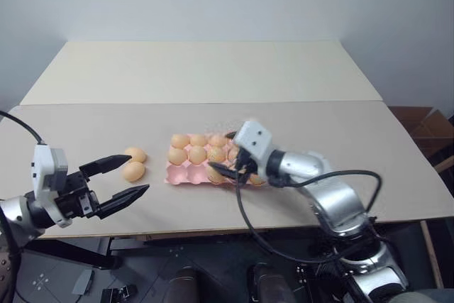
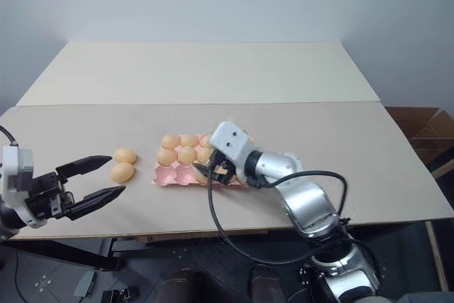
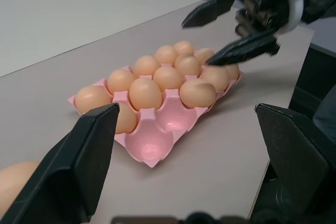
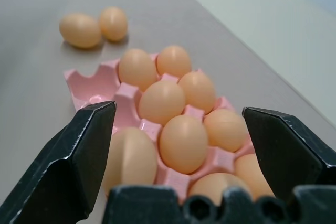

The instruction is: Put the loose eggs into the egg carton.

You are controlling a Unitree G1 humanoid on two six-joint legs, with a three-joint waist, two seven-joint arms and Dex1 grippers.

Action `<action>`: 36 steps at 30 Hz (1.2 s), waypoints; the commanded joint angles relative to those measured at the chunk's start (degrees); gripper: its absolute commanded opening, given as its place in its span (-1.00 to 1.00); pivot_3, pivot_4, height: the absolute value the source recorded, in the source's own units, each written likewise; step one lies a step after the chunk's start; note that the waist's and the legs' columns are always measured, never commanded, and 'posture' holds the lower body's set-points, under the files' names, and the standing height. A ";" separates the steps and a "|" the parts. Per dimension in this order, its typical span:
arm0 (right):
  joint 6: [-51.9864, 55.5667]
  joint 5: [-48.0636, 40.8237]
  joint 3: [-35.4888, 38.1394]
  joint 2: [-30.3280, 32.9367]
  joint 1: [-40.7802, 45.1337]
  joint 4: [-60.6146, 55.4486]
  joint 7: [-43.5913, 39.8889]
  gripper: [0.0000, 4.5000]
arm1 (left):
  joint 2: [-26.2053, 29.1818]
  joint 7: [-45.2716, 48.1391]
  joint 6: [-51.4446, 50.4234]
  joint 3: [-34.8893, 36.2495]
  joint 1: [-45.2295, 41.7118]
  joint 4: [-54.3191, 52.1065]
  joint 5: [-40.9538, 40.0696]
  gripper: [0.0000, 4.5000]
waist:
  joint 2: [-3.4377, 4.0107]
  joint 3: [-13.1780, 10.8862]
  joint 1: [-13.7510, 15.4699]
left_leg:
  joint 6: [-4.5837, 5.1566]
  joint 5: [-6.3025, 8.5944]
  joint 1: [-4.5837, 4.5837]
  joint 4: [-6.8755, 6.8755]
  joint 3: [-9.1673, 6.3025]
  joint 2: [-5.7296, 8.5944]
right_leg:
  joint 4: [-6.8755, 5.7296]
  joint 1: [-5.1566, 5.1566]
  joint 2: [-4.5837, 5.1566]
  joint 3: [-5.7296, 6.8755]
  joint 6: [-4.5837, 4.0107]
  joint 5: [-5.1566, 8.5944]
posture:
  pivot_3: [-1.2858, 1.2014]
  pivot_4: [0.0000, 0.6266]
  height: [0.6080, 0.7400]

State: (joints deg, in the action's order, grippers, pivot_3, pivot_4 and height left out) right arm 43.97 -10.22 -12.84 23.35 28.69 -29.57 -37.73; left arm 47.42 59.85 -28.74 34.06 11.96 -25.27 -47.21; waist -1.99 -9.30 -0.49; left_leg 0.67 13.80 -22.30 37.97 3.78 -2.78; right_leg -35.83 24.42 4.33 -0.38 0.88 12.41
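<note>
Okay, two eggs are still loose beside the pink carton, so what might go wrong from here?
1. The two loose eggs lie touching on the table; taking one with the open left gripper may set the other rolling.
2. The open right gripper hangs low over the filled cups of the egg carton; a dip could knock seated eggs.
3. The empty cups sit at the carton's near-left end, so a misplaced egg may roll off.

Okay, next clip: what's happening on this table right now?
A robot is filling a pink egg carton. Its right gripper hangs over the carton's near side, jaws open and empty. Most cups hold eggs; two at the left end are empty. Two loose eggs lie left of the carton, by the open left gripper.
</note>
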 commanded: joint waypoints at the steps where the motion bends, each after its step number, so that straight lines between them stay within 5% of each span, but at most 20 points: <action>1: -1.17 -4.34 6.36 3.30 -1.71 -3.38 -3.02 1.00 | 1.15 1.11 0.97 2.90 0.35 0.33 0.04 1.00 | -0.01 0.01 -0.16 | -0.01 0.01 0.00 0.00 0.01 0.00 | 0.02 -0.01 0.00 -0.01 -0.02 0.01 | 0.03 -0.52 1.00; 5: -14.94 -11.79 19.10 13.52 -10.33 2.36 -18.97 1.00 | 2.02 3.40 1.51 5.33 2.15 2.51 1.02 1.00 | -0.02 0.00 0.06 | 0.01 0.02 0.00 -0.01 0.01 0.01 | 0.06 -0.02 -0.02 0.00 -0.09 0.13 | 0.03 -0.52 1.00; 12: -26.55 -17.57 24.81 21.59 -16.10 13.90 -34.74 1.00 | 2.29 5.28 2.39 6.84 4.45 4.51 3.32 1.00 | -0.04 -0.01 -0.51 | 0.03 0.04 0.23 -0.03 0.05 -0.07 | 0.01 -0.14 -0.10 -0.10 0.08 0.40 | 0.03 -0.52 1.00; 21: -29.48 -17.57 23.56 21.76 -14.16 18.29 -35.55 1.00 | -0.19 2.22 1.93 9.09 7.29 2.77 3.27 1.00 | -0.03 -0.01 -0.24 | 0.02 0.04 0.21 -0.03 0.09 -0.08 | -0.03 -0.09 -0.07 -0.14 0.04 0.38 | 0.03 -0.52 1.00; 32: -30.26 -17.28 22.24 20.81 -13.30 17.67 -34.29 1.00 | -5.35 -31.04 -16.73 -2.87 -1.77 -2.03 11.29 1.00 | -0.05 -0.01 0.45 | 0.02 0.04 0.23 -0.03 0.09 -0.02 | -0.01 -0.15 -0.02 -0.18 0.24 0.16 | 0.03 -0.52 1.00; 36: -30.14 -17.80 22.74 21.08 -13.55 16.50 -33.95 1.00 | -7.95 -35.31 -21.03 -6.58 -6.18 -2.13 10.69 1.00 | -0.06 -0.01 0.49 | 0.02 0.04 0.21 -0.03 0.08 -0.02 | -0.01 -0.14 -0.04 -0.17 0.21 -0.10 | 0.03 -0.52 1.00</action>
State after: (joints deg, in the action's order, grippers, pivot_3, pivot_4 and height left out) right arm 15.05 -26.12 8.65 44.01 14.76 -10.78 -71.97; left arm 39.36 25.93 -48.65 28.17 6.92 -25.48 -36.11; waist -2.05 -9.31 -0.01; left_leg 0.69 13.85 -22.10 37.93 3.86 -2.79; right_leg -35.83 24.29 4.28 -0.55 1.07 12.30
